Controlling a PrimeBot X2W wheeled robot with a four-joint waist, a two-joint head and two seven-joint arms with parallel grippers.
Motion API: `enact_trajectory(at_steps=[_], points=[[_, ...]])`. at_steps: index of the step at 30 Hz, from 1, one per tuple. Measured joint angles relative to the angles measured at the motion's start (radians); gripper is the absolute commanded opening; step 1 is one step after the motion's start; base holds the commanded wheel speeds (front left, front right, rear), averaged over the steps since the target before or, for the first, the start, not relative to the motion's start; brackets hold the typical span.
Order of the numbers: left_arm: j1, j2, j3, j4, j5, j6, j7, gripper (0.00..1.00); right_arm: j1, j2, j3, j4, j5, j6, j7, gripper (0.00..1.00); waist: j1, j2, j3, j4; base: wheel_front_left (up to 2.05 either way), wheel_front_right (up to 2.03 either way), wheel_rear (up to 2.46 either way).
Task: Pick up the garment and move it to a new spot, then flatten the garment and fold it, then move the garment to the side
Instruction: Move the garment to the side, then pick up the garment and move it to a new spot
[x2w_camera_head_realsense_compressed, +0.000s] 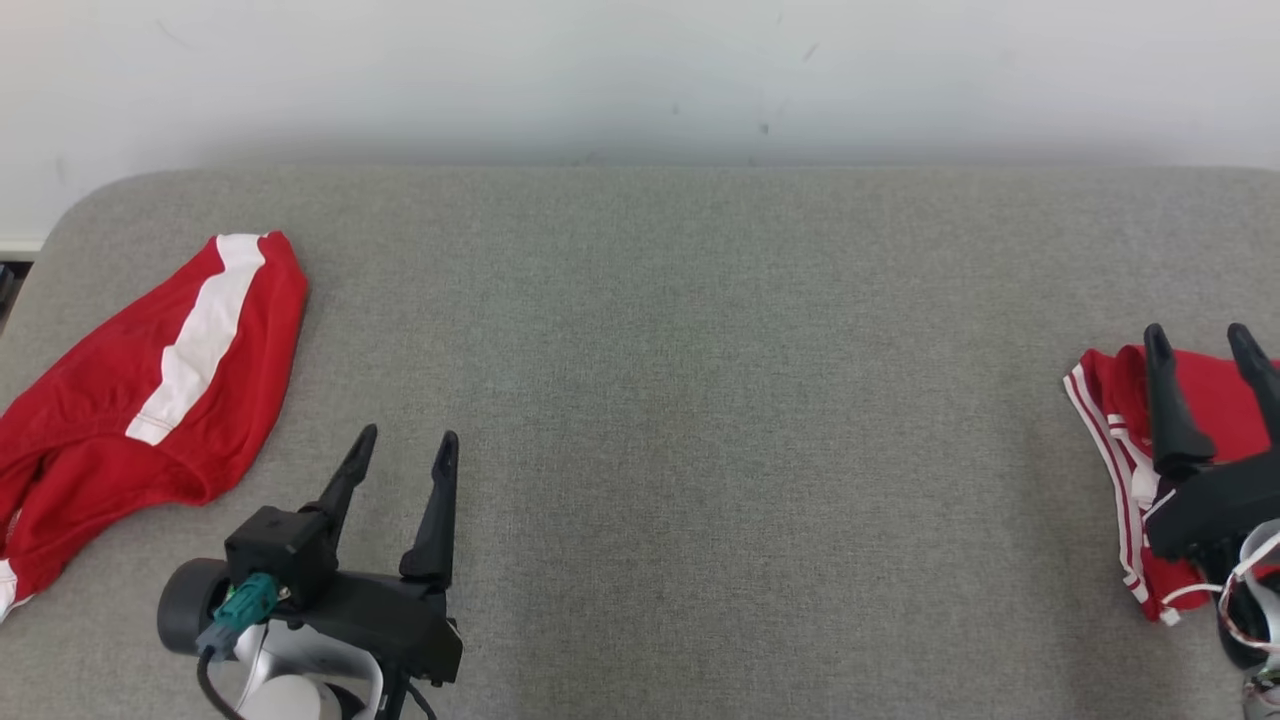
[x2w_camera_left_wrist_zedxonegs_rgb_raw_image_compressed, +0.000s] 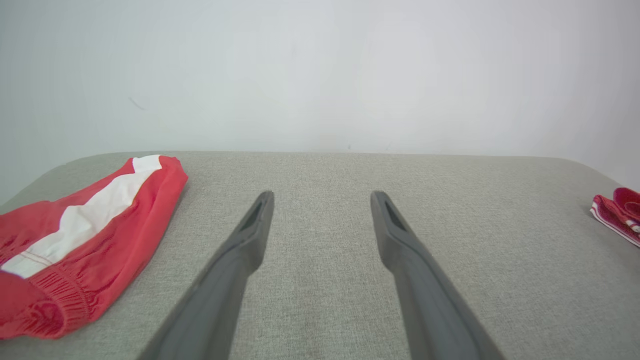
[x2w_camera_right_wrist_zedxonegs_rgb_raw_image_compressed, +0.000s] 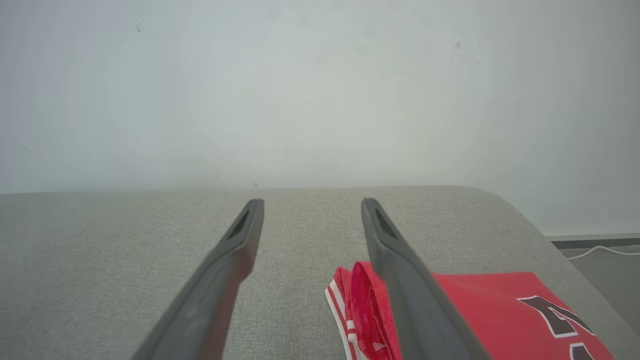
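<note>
As your head camera looks down on the grey bench (x2w_camera_head_realsense_compressed: 700, 400), you have the folded garment (x2w_camera_head_realsense_compressed: 1215, 395) lying at the bench's far right end, toward the robot's side. It is red with thin white stripes along its left border; the right wrist view shows dark outlined lettering on its flat upper face and a rolled red fold standing at its left side.

Your right claw (x2w_camera_head_realsense_compressed: 1198, 332) hangs over that garment with both fingers spread wide and nothing between them. In the right wrist view one finger crosses in front of the garment's left fold while the other lies over bare grey cloth; whether either finger touches the fabric cannot be told.

Your left claw (x2w_camera_head_realsense_compressed: 410, 434) sits at the lower left of the head view, likewise spread wide and gripping nothing; in the left wrist view grey cloth shows between its fingers.

To the left of that claw lie red shorts (x2w_camera_head_realsense_compressed: 150, 380) with a broad white side stripe; they are loosely rumpled, with a gathered waistband, and they occupy the bench's left end; claw and shorts are near but apart. The two red items lie well apart, one at each end; a plain white wall (x2w_camera_head_realsense_compressed: 640, 70) backs the bench.
</note>
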Motion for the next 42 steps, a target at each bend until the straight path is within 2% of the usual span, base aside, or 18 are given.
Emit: enact_trajectory(at_steps=[6, 13, 15, 26, 32, 42], points=[[0.001, -0.007, 0.024, 0.009, 0.002, 0.014, -0.051, 1.00, 0.044, 0.068, 0.010, -0.052, 0.016, -0.001, -0.080, 1.00, 0.0000, 0.0000, -0.035, -0.011, 0.00, 0.00, 0.00], [0.010, -0.015, 0.055, 0.033, 0.001, 0.029, -0.082, 1.00, 0.133, 0.138, -0.003, -0.097, 0.021, -0.052, -0.145, 1.00, 0.0000, 0.0000, -0.075, -0.017, 0.00, 0.00, 0.00], [0.024, -0.017, 0.068, 0.037, -0.003, 0.030, -0.090, 1.00, 0.157, 0.156, 0.011, -0.110, 0.021, -0.054, -0.154, 1.00, 0.0000, 0.0000, -0.088, -0.019, 0.00, 0.00, 0.00], [0.129, -0.008, 0.128, 0.037, -0.033, 0.038, -0.080, 1.00, 0.216, 0.181, 0.069, -0.119, -0.010, -0.055, -0.176, 1.00, 0.0000, -0.0001, -0.123, -0.025, 0.00, 0.00, 0.00], [0.169, 0.019, 0.154, 0.034, -0.051, 0.039, -0.058, 1.00, 0.232, 0.195, 0.082, -0.119, -0.027, -0.071, -0.178, 1.00, 0.0000, -0.0001, -0.128, -0.024, 0.00, 0.00, 0.00], [0.165, 0.013, 0.137, 0.017, -0.047, 0.039, -0.026, 1.00, 0.282, 0.188, 0.054, -0.127, -0.033, -0.089, -0.184, 1.00, 0.0000, 0.0000, -0.138, -0.008, 0.00, 0.00, 0.00]])
